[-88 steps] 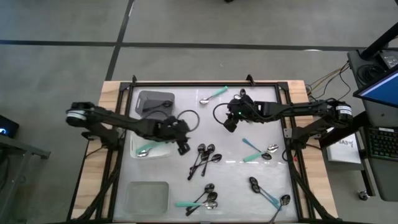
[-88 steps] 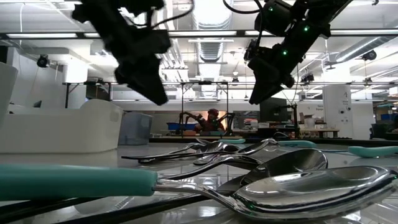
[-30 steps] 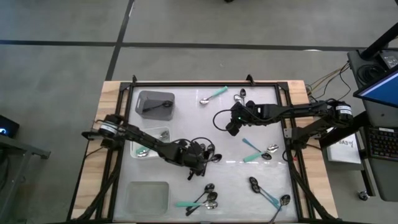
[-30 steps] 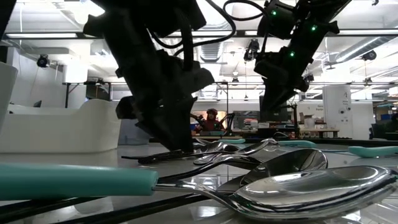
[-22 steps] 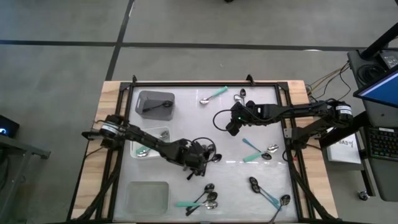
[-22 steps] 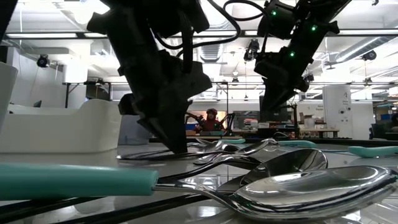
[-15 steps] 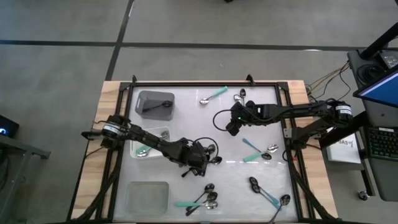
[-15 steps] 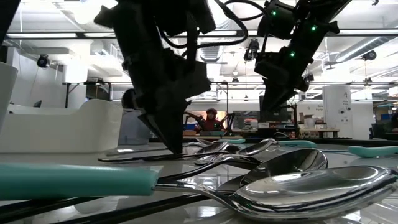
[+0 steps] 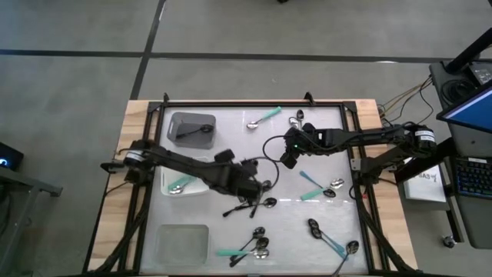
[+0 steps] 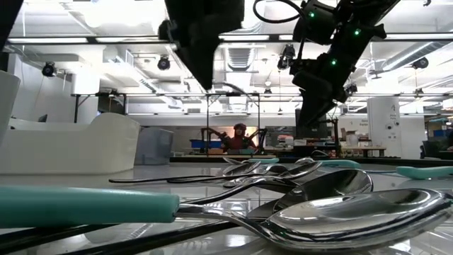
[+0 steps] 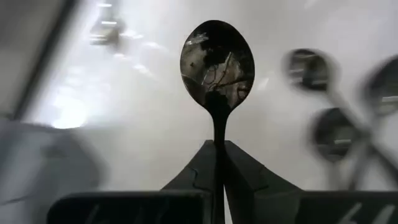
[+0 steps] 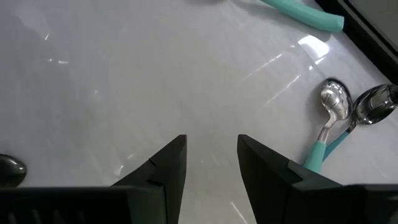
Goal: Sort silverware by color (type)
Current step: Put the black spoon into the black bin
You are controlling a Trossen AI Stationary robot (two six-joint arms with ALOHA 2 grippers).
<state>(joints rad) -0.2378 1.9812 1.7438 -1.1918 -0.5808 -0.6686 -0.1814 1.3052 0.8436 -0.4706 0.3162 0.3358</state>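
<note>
A white table top [image 9: 231, 150] inside a dark frame, seen from above, with wooden edges at its sides. The widest bare stretch lies across the middle, between the two arms; the corners are busier. A grey bin [image 9: 191, 127] sits at the far left with a dark spoon in it, a white bin [image 9: 181, 182] just below it holds a teal-handled spoon, and a clear bin [image 9: 183, 241] sits at the near left corner. Loose spoons lie scattered: a cluster of black spoons [image 9: 254, 205] near the centre, another group [image 9: 252, 246] near the front edge, a few teal-handled ones [image 9: 319, 187] to the right, and one teal-handled spoon [image 9: 264, 118] near the far edge. The left arm reaches in from the left edge, stretched low across the white bin toward the centre. Its left gripper [image 11: 219, 163] is closed on the stem of a black spoon [image 11: 217, 58], whose bowl points straight out ahead of the fingers; the spoon looks lifted clear of the table, though the blurred surroundings make the height unsure. The right arm reaches in from the right edge, and the right gripper [image 12: 211, 158] hangs with fingers apart over bare table, holding nothing, with two teal-handled spoons [image 12: 333, 118] lying near it.
</note>
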